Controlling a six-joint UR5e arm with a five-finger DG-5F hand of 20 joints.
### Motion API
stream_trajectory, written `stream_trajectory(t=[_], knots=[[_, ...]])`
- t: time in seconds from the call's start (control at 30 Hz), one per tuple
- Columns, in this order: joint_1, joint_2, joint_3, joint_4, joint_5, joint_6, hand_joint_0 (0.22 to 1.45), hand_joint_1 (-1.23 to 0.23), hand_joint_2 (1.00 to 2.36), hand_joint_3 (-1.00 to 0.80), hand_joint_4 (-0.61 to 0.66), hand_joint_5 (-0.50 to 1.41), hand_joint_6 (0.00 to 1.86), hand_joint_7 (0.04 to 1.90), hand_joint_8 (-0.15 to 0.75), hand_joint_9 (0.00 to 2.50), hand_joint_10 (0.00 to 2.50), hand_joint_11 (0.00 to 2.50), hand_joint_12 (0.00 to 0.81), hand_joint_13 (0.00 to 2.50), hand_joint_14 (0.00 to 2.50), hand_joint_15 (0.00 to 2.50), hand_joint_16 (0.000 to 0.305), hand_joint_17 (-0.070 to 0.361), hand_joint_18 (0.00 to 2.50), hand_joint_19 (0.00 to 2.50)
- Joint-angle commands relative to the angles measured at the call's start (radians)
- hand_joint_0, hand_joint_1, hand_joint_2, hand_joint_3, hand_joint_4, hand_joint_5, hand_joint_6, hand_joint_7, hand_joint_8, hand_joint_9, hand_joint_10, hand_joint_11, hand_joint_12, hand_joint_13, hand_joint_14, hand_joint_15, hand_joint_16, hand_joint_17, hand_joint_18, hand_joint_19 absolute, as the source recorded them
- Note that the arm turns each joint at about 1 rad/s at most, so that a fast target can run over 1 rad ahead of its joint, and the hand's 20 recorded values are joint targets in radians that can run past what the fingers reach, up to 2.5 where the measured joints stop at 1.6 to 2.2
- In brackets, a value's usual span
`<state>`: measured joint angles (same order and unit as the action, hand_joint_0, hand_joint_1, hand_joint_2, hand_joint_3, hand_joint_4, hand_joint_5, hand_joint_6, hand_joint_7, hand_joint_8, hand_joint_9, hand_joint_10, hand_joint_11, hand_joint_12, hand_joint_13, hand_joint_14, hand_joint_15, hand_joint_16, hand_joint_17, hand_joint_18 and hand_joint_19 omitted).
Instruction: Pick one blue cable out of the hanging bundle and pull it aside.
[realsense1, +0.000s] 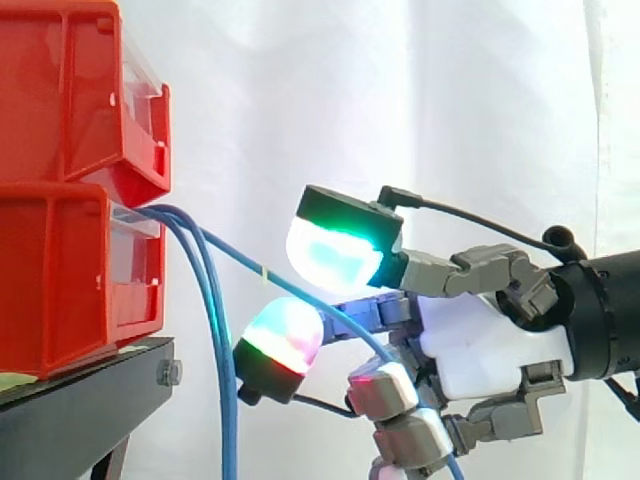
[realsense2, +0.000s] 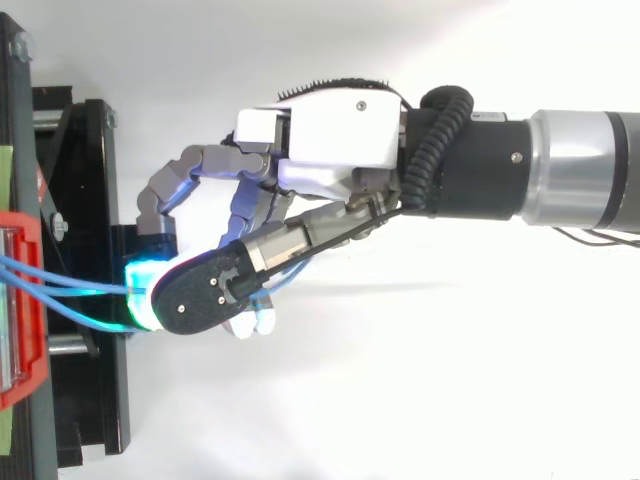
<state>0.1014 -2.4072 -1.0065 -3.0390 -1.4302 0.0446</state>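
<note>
Grasp step: the white-and-grey fingered hand (realsense1: 490, 345) pinches 1 thin blue cable (realsense1: 235, 253). The next move should pull it sideways from the blue cable bundle (realsense1: 225, 400) hanging ahead.

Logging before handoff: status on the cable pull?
Robot hand partly closed on one blue cable, not yet drawn off the bundle. Other cables hang by the red bins. Nothing blocking seen.
</note>
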Motion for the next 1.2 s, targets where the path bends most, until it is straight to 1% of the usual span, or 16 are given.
stream_trajectory(t=[0.0,0.1,0.33,0.47,0.6,0.67,0.7,0.73,0.77,0.8,0.83,0.87,0.97,1.17], knots=[[0.006,0.0,-0.024,0.046,0.019,0.0,0.47,-0.52,1.0,-0.5,-0.01,-0.12,0.87,0.84,0.251,1.36,0.03,0.84,0.29,1.41,0.03,0.88,0.053,0.119,0.99,0.54],[0.009,-0.001,-0.03,0.063,0.022,0.0,0.47,-0.51,1.0,-0.5,0.0,-0.12,0.87,0.83,0.248,1.38,0.03,0.87,0.289,1.47,0.03,0.93,0.053,0.12,1.0,0.55],[0.012,-0.001,-0.032,0.063,0.022,-0.006,0.47,-0.51,1.0,-0.5,0.02,-0.13,0.87,0.81,0.248,1.38,0.03,0.92,0.299,1.52,0.03,1.03,0.054,0.12,1.01,0.57],[0.012,0.0,-0.032,0.065,0.022,-0.014,0.47,-0.51,1.0,-0.5,0.01,-0.13,0.87,0.8,0.248,1.42,0.03,0.96,0.301,1.55,0.03,1.06,0.054,0.122,1.02,0.57],[0.012,0.0,-0.032,0.062,0.022,-0.012,0.51,-0.51,1.0,-0.5,-0.01,-0.13,0.87,0.84,0.234,1.41,0.03,0.99,0.273,1.54,0.03,1.09,0.051,0.114,0.98,0.59],[0.006,0.0,-0.021,0.06,0.02,-0.012,0.53,-0.52,1.0,-0.5,-0.01,-0.13,0.88,0.84,0.223,1.42,0.03,1.0,0.274,1.53,0.03,1.09,0.05,0.112,0.98,0.61],[0.0,0.0,-0.001,0.04,0.017,-0.012,0.53,-0.52,1.0,-0.5,-0.01,-0.13,0.88,0.85,0.226,1.42,0.03,1.02,0.273,1.53,0.03,1.09,0.049,0.111,0.97,0.6],[-0.005,0.0,0.025,-0.006,0.011,-0.02,0.54,-0.52,1.0,-0.5,-0.01,-0.13,0.88,0.85,0.224,1.42,0.03,1.01,0.272,1.53,0.03,1.09,0.049,0.11,0.97,0.61],[-0.005,0.0,0.025,-0.006,0.011,-0.02,0.54,-0.53,1.0,-0.5,-0.01,-0.13,0.89,0.86,0.22,1.42,0.03,1.01,0.268,1.52,0.03,1.1,0.049,0.11,0.97,0.61],[-0.008,0.0,0.04,-0.047,0.01,-0.025,0.55,-0.53,1.0,-0.49,-0.02,-0.13,0.89,0.86,0.218,1.42,0.03,1.01,0.257,1.52,0.03,1.1,0.048,0.109,0.96,0.61],[-0.008,0.0,0.049,-0.066,0.01,-0.025,0.55,-0.53,1.0,-0.48,-0.01,-0.13,0.89,0.86,0.222,1.42,0.03,1.01,0.266,1.52,0.03,1.09,0.048,0.109,0.96,0.61],[-0.009,0.0,0.06,-0.096,0.008,-0.038,0.56,-0.54,1.0,-0.47,-0.02,-0.13,0.89,0.87,0.222,1.42,0.03,1.02,0.268,1.52,0.03,1.1,0.048,0.108,0.96,0.61],[-0.011,0.0,0.062,-0.118,0.008,-0.04,0.57,-0.56,1.01,-0.42,-0.02,-0.13,0.9,0.87,0.219,1.41,0.03,1.02,0.265,1.51,0.03,1.1,0.047,0.107,0.95,0.61],[-0.012,0.002,0.068,-0.118,0.008,-0.045,0.57,-0.59,1.01,-0.36,-0.03,-0.14,0.91,0.91,0.218,1.4,0.03,1.02,0.261,1.5,0.03,1.1,0.047,0.107,0.95,0.61]])
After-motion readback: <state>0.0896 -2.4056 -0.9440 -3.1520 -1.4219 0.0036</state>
